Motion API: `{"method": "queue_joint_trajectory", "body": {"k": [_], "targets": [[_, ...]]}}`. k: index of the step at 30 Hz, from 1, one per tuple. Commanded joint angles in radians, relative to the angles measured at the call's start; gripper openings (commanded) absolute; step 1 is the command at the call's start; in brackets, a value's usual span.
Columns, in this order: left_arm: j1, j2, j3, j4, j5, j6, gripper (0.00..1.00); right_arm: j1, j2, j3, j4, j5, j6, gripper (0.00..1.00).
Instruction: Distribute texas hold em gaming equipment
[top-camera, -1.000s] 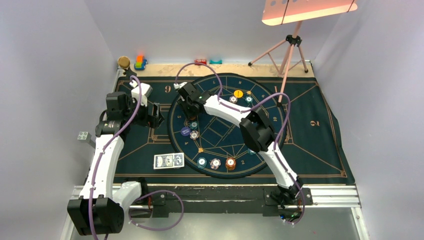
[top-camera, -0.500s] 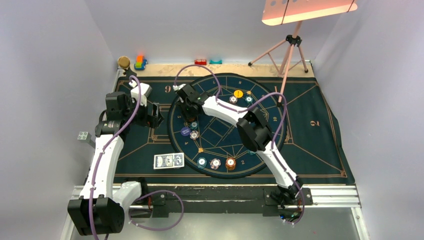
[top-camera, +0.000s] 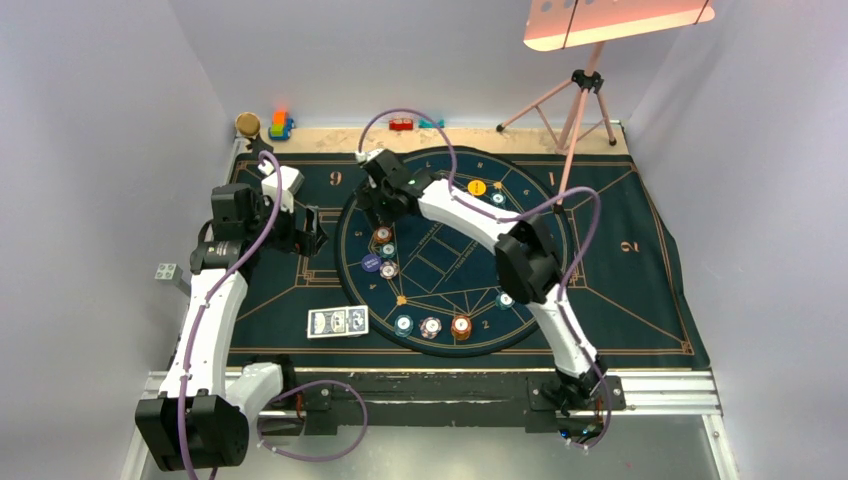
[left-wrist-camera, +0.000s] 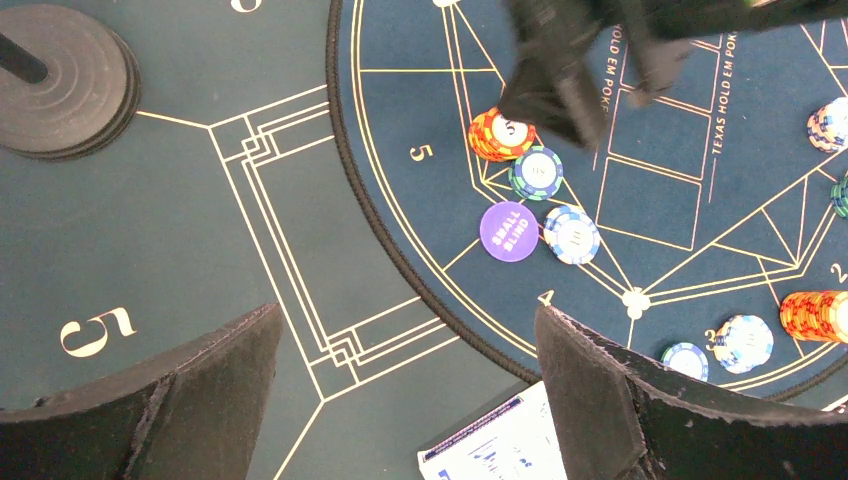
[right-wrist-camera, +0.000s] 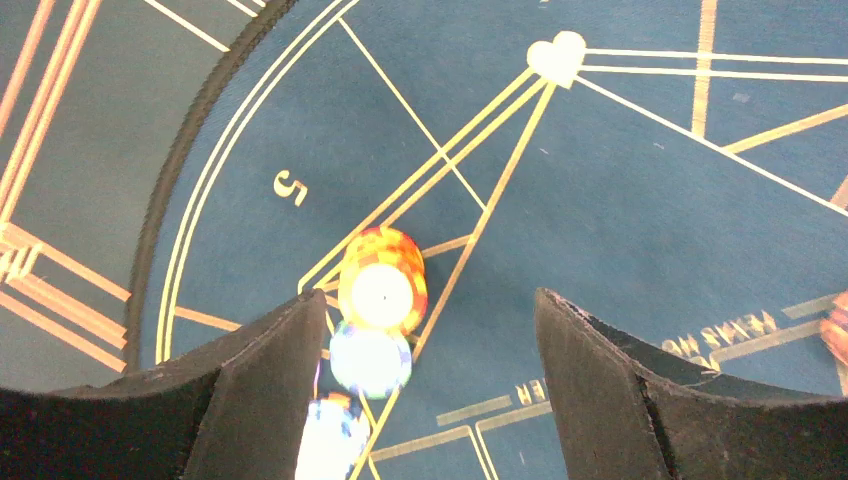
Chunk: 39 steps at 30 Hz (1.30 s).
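Orange stack (right-wrist-camera: 383, 280) sat on the round mat (top-camera: 440, 265), left part, by the "5" mark. Teal chip (left-wrist-camera: 536, 172) was just beside it on the near side, then a white-blue chip (left-wrist-camera: 572, 234). The purple small-blind disc (left-wrist-camera: 509, 231) touched that one on the side toward the mat's left rim.

Three more sat in a row at the mat's near edge: near teal chip (top-camera: 403, 323), white-pink chip (top-camera: 430, 325), near orange stack (top-camera: 461, 326). Yellow disc (top-camera: 477, 187) was at the mat's far side. Cards (top-camera: 338, 321) lay backs up, off the mat, just outside its near-left rim.

Right gripper (right-wrist-camera: 425, 305) was wide open with nothing in it. It was up above the mat's left part, orange stack below and between the fingers, no contact.

Left gripper (left-wrist-camera: 400, 335) was also wide open and empty. It was off the mat to its left, raised over the rectangular cloth (top-camera: 640, 290) on the bench, near the mat's rim.
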Motion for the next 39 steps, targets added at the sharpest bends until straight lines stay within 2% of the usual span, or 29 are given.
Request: {"method": "queue_joint_trajectory", "body": {"k": [1, 8, 11, 14, 22, 31, 33, 39], "targets": [[0.01, -0.016, -0.008, 0.009, 0.019, 0.017, 1.0, -0.006, -0.283, -0.138, 0.029, 0.021, 0.002, 0.79], [0.01, -0.018, -0.011, 0.009, 0.026, 0.019, 1.0, 0.006, -0.696, -0.7, 0.077, -0.047, 0.064, 0.82], [0.009, -0.016, -0.011, 0.009, 0.028, 0.019, 1.0, 0.035, -0.819, -0.888, 0.069, -0.048, 0.102, 0.83], [0.01, -0.014, -0.012, 0.01, 0.026, 0.019, 1.0, 0.081, -0.917, -1.001, 0.058, -0.051, 0.145, 0.84], [0.01, -0.006, -0.01, 0.01, 0.021, 0.019, 1.0, 0.186, -1.011, -1.156, 0.064, -0.037, 0.234, 0.86], [0.009, -0.003, -0.01, 0.009, 0.018, 0.02, 1.0, 0.2, -0.944, -1.213, 0.097, -0.01, 0.235, 0.84], [0.009, -0.001, -0.011, 0.009, 0.017, 0.019, 1.0, 0.2, -0.929, -1.221, 0.109, -0.008, 0.234, 0.79], [0.009, -0.001, -0.011, 0.01, 0.017, 0.021, 1.0, 0.202, -0.906, -1.225, 0.121, -0.018, 0.24, 0.58]]}}
